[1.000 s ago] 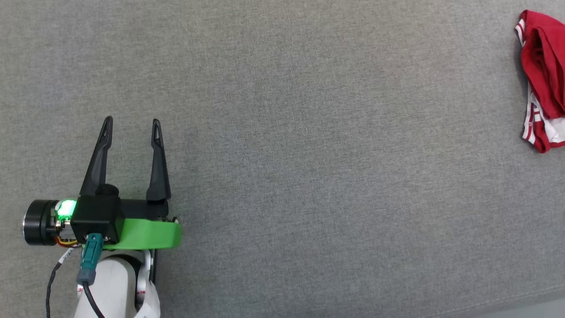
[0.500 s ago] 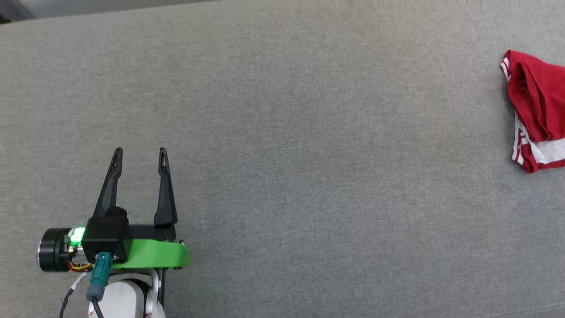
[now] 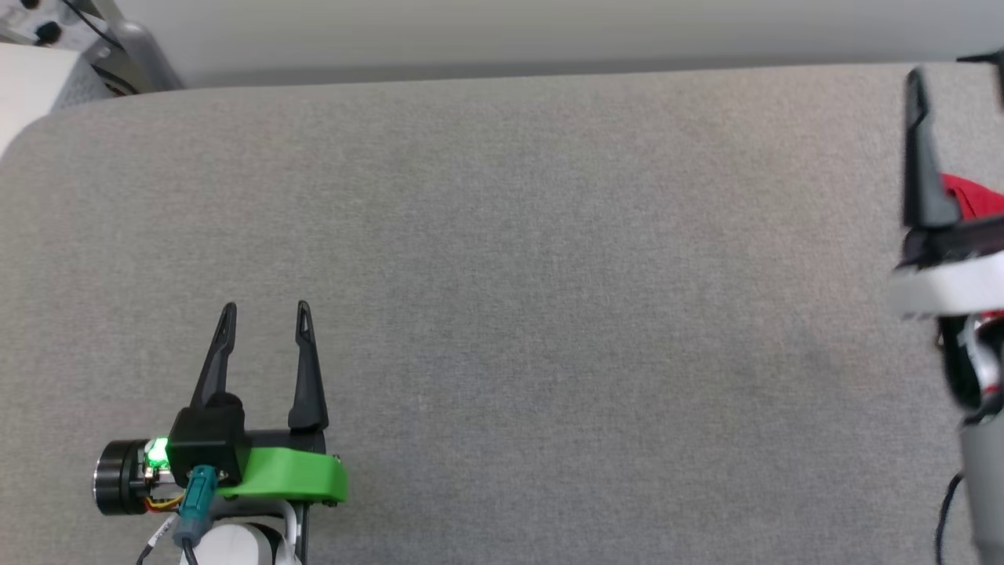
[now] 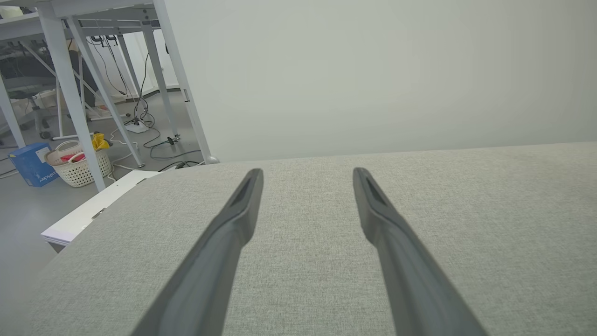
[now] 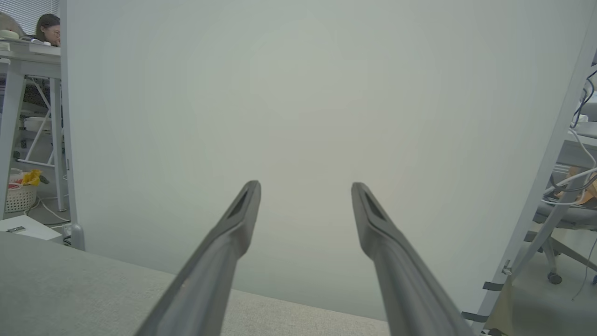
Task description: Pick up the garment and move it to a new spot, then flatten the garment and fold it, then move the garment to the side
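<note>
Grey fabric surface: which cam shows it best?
Head view: the grey fabric surface nearly whole, far edge and rounded left corner included. Left wrist view gives its left end; right wrist view, a strip along the bottom.

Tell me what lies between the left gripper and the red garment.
Head view: bare grey surface from the left gripper across to the garment, whose edge the right gripper overlaps.

No text, number or brand can be read in any view. The blue box on the floor, at the left of the left wrist view, carries pale lettering too small to make out.
</note>
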Motion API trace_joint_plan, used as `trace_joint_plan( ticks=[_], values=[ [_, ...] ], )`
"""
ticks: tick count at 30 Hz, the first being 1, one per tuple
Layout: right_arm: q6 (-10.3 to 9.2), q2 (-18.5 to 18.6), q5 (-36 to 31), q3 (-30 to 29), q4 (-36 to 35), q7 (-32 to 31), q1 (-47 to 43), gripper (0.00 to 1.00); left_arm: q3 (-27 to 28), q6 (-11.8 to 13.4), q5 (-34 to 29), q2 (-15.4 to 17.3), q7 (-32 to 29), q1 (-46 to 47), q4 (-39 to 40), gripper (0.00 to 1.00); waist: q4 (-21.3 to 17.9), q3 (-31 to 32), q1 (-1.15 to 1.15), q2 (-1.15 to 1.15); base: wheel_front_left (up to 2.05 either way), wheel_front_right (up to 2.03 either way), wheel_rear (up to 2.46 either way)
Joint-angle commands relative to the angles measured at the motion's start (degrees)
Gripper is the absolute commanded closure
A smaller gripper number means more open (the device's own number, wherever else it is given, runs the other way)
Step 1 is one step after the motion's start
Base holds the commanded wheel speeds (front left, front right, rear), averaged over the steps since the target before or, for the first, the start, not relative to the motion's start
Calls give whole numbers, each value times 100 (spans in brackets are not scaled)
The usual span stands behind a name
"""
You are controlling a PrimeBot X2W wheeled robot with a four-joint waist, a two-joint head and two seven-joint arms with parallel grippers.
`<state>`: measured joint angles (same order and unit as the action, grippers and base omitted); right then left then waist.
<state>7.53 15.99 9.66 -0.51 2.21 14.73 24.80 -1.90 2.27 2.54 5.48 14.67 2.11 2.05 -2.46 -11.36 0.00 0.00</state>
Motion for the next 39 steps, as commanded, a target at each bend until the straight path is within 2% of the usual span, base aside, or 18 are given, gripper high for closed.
trace_joint_plan(
  ticks=[1,9,16,28,39],
  values=[
    [-4,-100,-12,47,-53,26,-227,0,3,19,46,-24,33,-100,-34,0,221,274,0,0,0,0,0],
    [-4,-711,46,135,36,26,-1312,0,-25,-11,120,-92,33,-277,-166,0,363,588,0,0,0,0,0],
    [-4,-968,3,5,141,27,-2076,0,-55,-153,187,-114,33,-378,-314,0,399,744,0,0,0,0,0],
    [-4,-1047,11,70,171,27,-2762,0,-28,-322,206,-131,33,-489,-499,0,358,929,0,0,0,0,0],
    [-4,-1069,-38,77,168,27,-2838,0,15,-395,187,-150,33,-458,-603,0,350,908,0,0,0,0,0]
  ],
)
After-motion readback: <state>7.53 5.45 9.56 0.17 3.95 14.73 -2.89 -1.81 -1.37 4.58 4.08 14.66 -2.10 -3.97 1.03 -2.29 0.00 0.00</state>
